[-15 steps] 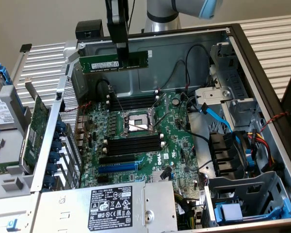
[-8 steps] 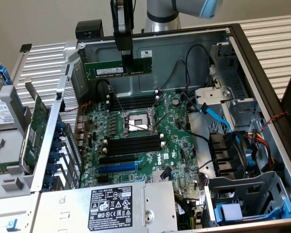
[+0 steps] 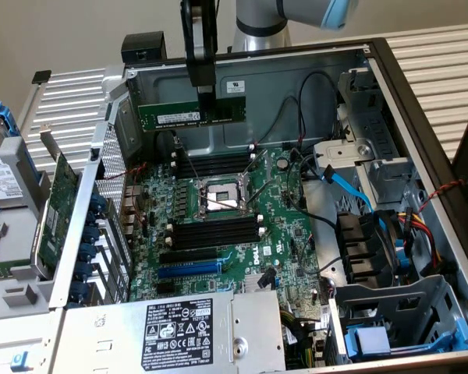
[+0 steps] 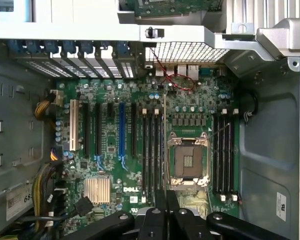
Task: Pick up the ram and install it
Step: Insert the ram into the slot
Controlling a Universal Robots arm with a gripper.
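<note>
The ram (image 3: 179,116) is a long green stick with a white label. It hangs level and on edge in the air, high above the far part of the motherboard (image 3: 285,226). My gripper (image 3: 207,99) comes down from above and is shut on the stick's top edge, right of its middle. Below it lie two banks of black memory slots (image 3: 214,165) (image 3: 216,232), one on each side of the CPU socket (image 3: 218,195). In the wrist view the gripper (image 4: 166,212) looks straight down at the socket (image 4: 187,160) and the slot banks (image 4: 152,150) (image 4: 224,155).
The open computer case has a far wall (image 3: 296,86) close behind the ram. A drive cage with blue and black cables (image 3: 374,234) stands at the exterior view's right. A green expansion card (image 3: 58,195) leans outside the case at the left, and a power supply (image 3: 179,327) sits in front.
</note>
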